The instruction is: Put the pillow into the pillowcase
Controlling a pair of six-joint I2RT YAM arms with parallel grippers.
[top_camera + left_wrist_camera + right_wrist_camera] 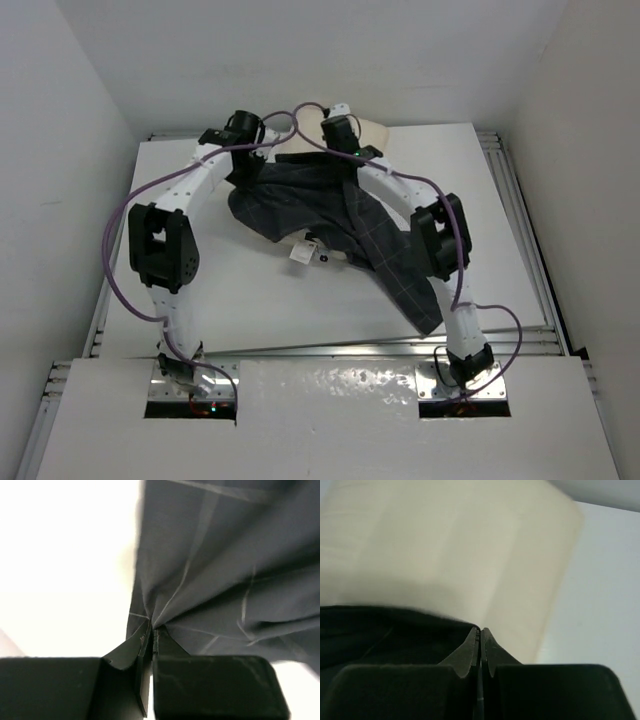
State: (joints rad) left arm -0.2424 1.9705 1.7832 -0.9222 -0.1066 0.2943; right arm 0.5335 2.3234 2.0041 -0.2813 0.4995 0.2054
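The dark charcoal pillowcase (330, 215) with thin light check lines lies crumpled over the cream pillow (376, 132). Only the pillow's far corner and its white tags (301, 253) at the near edge show. My left gripper (240, 170) is at the case's far left corner, shut on a bunch of its cloth (210, 570), with the fingertips (153, 632) pinched together. My right gripper (355, 152) is at the far edge and its tips (481, 631) are shut on the dark case edge (380, 635). The cream pillow (445, 555) fills the view beyond.
The white table board (200, 300) has metal rails (520, 230) along its sides and near edge. White walls close in on the left, back and right. A tail of the pillowcase (420, 300) trails toward the right arm's base.
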